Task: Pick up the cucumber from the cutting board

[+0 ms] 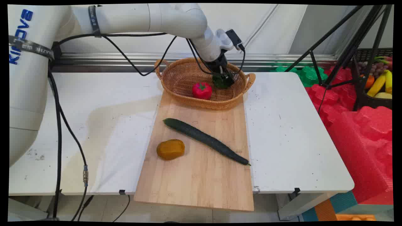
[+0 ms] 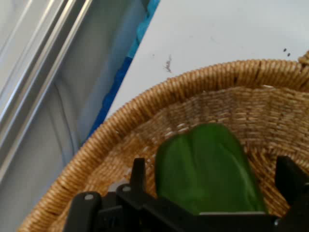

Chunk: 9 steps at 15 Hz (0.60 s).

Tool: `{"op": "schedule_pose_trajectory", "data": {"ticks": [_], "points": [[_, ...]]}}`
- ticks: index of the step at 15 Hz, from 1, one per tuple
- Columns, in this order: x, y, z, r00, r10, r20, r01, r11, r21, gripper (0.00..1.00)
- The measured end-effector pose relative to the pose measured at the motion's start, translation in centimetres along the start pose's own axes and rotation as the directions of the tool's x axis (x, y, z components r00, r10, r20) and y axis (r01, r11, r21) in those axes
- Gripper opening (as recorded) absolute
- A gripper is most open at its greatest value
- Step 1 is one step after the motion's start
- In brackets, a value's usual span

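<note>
My gripper (image 1: pixel 225 77) reaches down into the right side of a woven wicker basket (image 1: pixel 176 78) at the back of the table. A green pepper (image 1: pixel 220 82) sits right under it on the basket floor. In the hand view the green pepper (image 2: pixel 207 169) lies between the two black fingers (image 2: pixel 138 175), with a small gap on each side, so the gripper is open around it. The basket wall (image 2: pixel 145 116) curves behind the pepper. A red tomato-like toy (image 1: pixel 202 90) rests in the basket to the pepper's left.
A wooden cutting board (image 1: pixel 201 175) runs from the basket to the table's near edge. On it lie a long dark cucumber (image 1: pixel 205 140) and a brown potato (image 1: pixel 170 149). A black tripod (image 1: pixel 345 47) and red foam blocks (image 1: pixel 361 131) stand right of the table.
</note>
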Motion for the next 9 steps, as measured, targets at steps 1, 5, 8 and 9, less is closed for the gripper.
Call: {"op": "schedule_pose_trajectory", "data": {"ticks": [1,5,8,9], "points": [[0.1,0.0,-0.3,1.000,0.001,-0.006,-0.001,1.000,0.003,1.00],[0.4,0.1,-2.4,0.999,-0.004,-0.047,0.005,1.000,0.015,1.00],[0.3,0.3,-6.2,0.995,-0.017,-0.099,0.020,0.999,0.029,1.00],[0.2,0.4,-7.1,0.994,-0.017,-0.108,0.020,0.999,0.029,1.00]]}}
